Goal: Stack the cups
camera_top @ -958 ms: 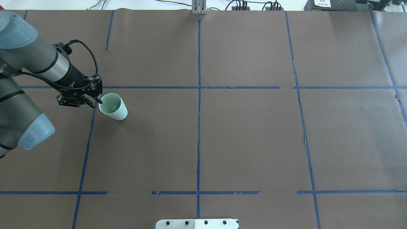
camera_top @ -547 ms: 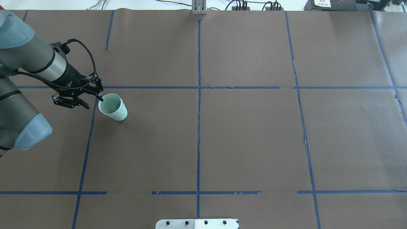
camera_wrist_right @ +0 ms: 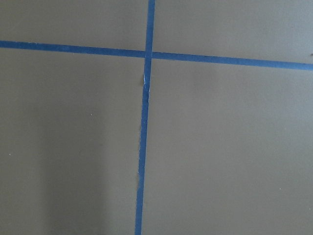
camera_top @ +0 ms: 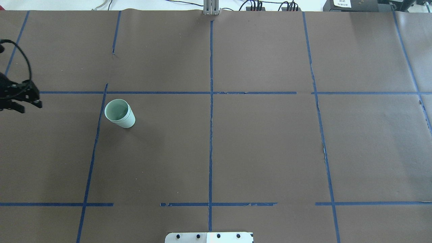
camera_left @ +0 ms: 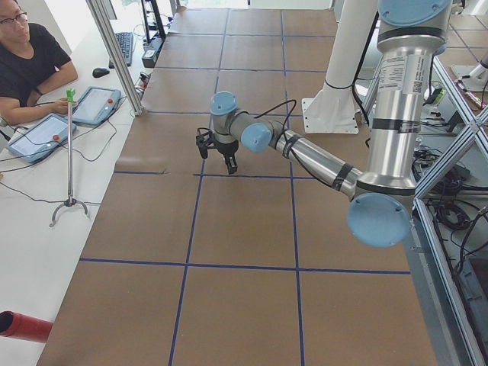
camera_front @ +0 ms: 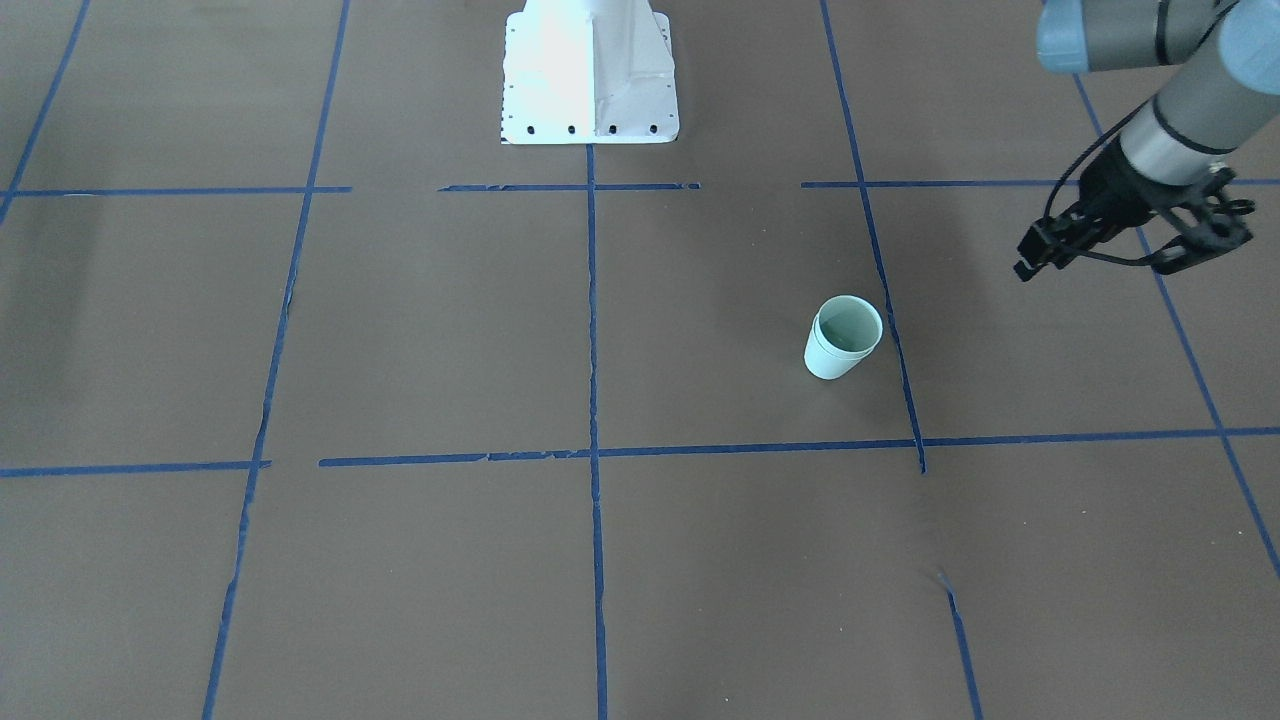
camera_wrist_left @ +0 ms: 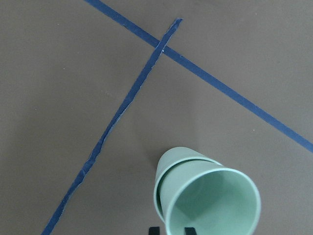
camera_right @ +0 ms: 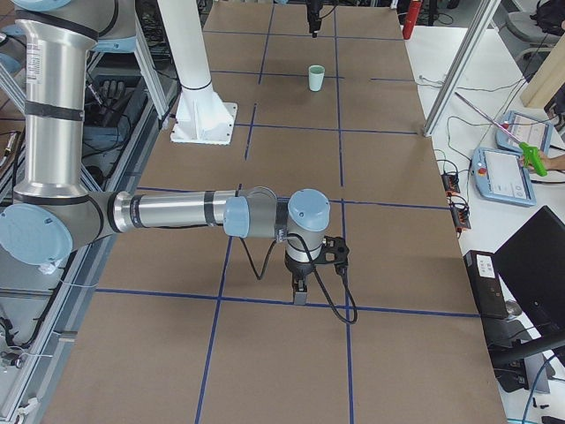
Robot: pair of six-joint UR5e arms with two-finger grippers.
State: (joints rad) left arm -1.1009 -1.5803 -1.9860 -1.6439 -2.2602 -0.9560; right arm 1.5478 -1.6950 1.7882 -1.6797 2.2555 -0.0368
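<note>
Cups (camera_top: 119, 114) stand nested at the table's (camera_top: 256, 145) 9 o'clock, and the left gripper (camera_front: 1105, 258), jaws wide and empty, hangs at their 9 o'clock, so it should back off without clipping the rims; right gripper (camera_right: 300, 296) jaws can't be told.

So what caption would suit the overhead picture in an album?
Two mint cups nested upright on the brown table, left gripper open at the view's edge.

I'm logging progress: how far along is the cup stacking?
Done: the inner cup sits nested in the outer cup, upright on the table. In hand: nothing; the left gripper hangs apart, jaws empty. Left: apparently nothing but parking the arm.
</note>
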